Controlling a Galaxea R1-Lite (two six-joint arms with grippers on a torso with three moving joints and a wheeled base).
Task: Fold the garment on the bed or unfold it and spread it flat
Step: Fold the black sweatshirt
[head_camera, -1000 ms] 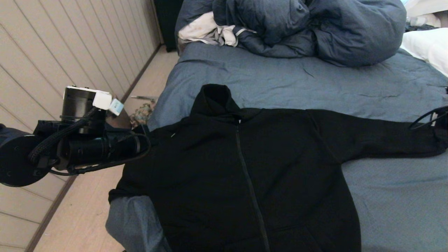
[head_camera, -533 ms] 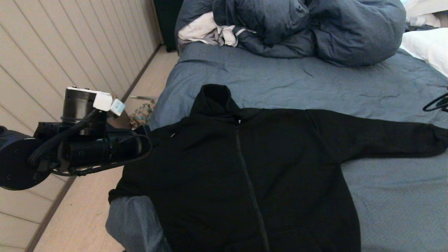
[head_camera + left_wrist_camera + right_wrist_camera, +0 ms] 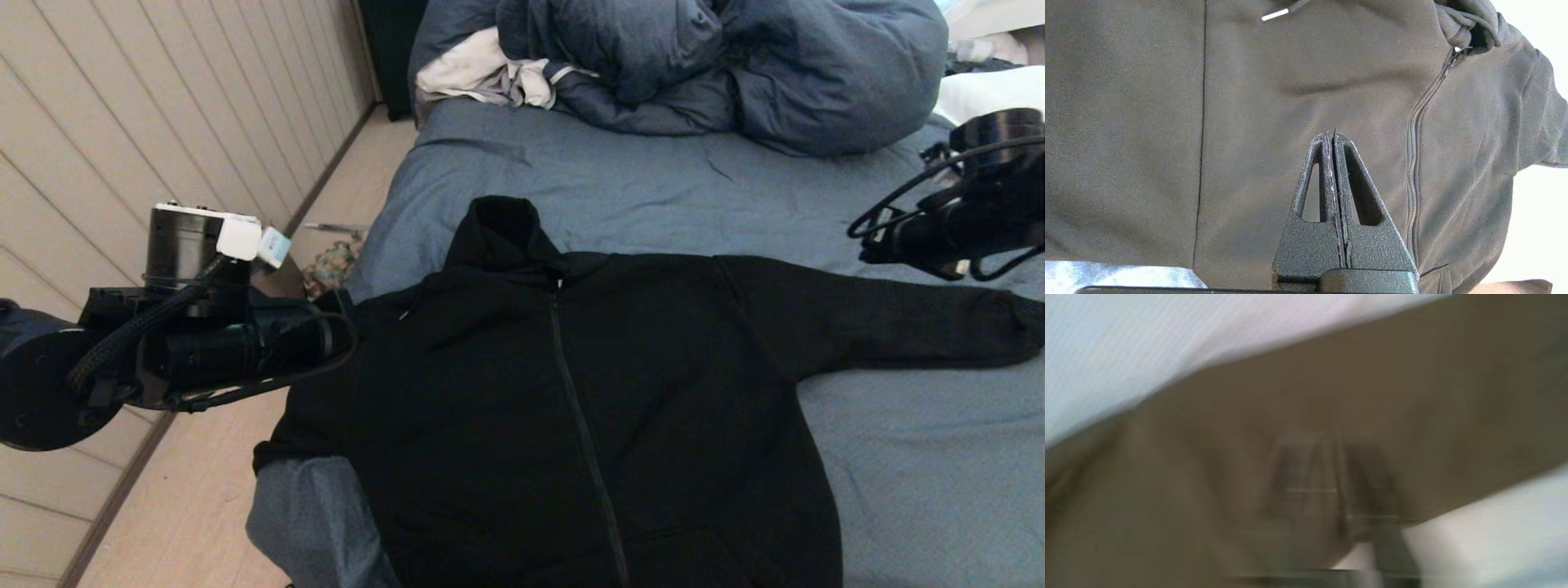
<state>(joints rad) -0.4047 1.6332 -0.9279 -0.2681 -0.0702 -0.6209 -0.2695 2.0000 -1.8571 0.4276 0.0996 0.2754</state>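
Garment [image 3: 571,408] is laid flat, zipper up, on the bed [image 3: 637,180], its right sleeve stretched out. Right gripper [image 3: 869,241], absent half a second ago, is now raised above that sleeve, jaws closed and empty; spreading is judged near complete. Left gripper [image 3: 1334,136] is closed, empty, above the chest.

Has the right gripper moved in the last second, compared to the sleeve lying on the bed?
Yes. The right gripper has come in from the head view's right edge and now hangs above the garment's outstretched sleeve, nearer the duvet.

garment [image 3: 571,408]: black zip hoodie, spread flat | bed [image 3: 653,180]: blue-grey sheet
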